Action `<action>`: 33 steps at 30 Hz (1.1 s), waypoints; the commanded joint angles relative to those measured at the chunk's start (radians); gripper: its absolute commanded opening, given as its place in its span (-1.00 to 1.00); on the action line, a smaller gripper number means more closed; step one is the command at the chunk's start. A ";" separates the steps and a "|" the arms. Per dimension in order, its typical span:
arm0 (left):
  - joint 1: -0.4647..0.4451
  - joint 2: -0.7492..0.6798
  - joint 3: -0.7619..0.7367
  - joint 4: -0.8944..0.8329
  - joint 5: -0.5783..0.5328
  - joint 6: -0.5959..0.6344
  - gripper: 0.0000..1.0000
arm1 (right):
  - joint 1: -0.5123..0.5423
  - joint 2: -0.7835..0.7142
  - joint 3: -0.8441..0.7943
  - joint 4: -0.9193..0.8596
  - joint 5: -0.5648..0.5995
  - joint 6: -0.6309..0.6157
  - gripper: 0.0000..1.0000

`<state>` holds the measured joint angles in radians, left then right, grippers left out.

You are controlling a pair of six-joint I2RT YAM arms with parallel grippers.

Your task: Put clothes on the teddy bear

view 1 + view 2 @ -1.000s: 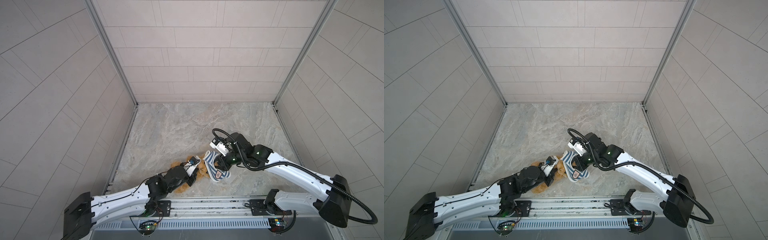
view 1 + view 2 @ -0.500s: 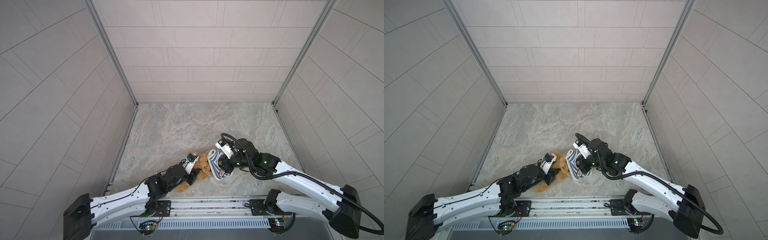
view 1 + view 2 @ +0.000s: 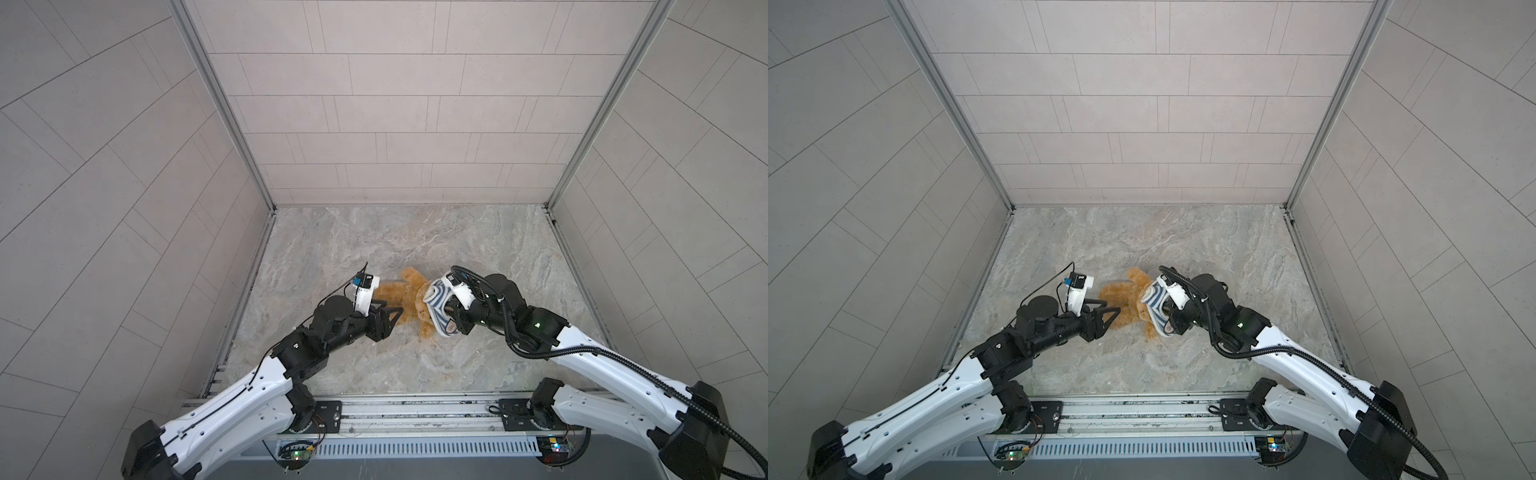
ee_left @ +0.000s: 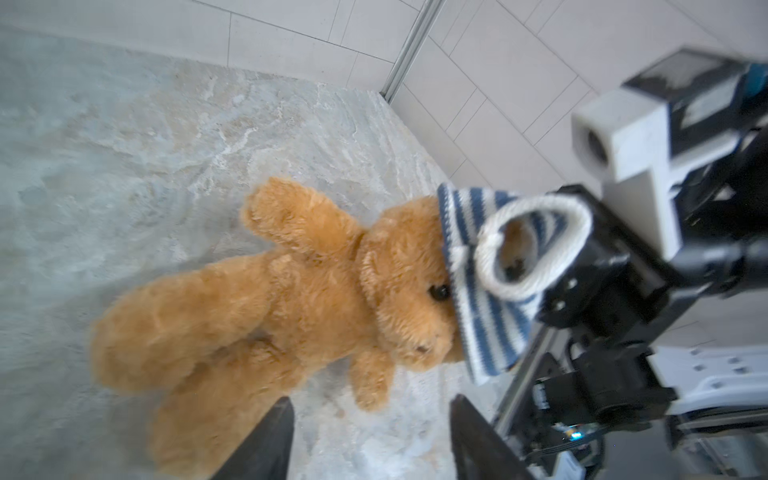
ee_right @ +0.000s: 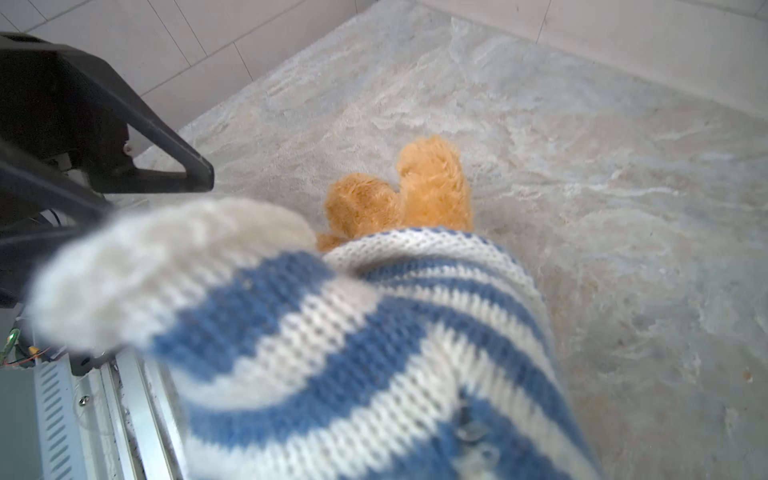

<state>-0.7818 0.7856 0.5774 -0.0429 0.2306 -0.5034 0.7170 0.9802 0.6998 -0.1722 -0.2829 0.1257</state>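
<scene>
The teddy bear (image 3: 401,293) lies left to right, head toward my right gripper (image 3: 451,311).
That one is clamped on the striped shirt (image 3: 437,294) over its head; my left gripper (image 3: 390,319) gapes beside its legs.

left arm reaches in low, forearm near level; left gripper (image 3: 394,318) points toward its partner, 2 fingers (image 4: 270,440) spread apart, nothing between them. right arm bends in opposite; right gripper (image 3: 449,311) pinches the striped shirt (image 3: 436,296), which drapes over its fingertips.
</scene>
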 commanded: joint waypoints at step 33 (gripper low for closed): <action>-0.070 0.249 0.188 0.014 0.110 -0.074 -0.55 | 0.067 -0.022 -0.119 0.341 -0.098 -0.063 -1.00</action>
<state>-0.8459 1.0336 0.7361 -0.0425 0.3508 -0.5846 0.7769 0.9909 0.5735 0.1215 -0.3782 0.1001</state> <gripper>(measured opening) 0.241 0.114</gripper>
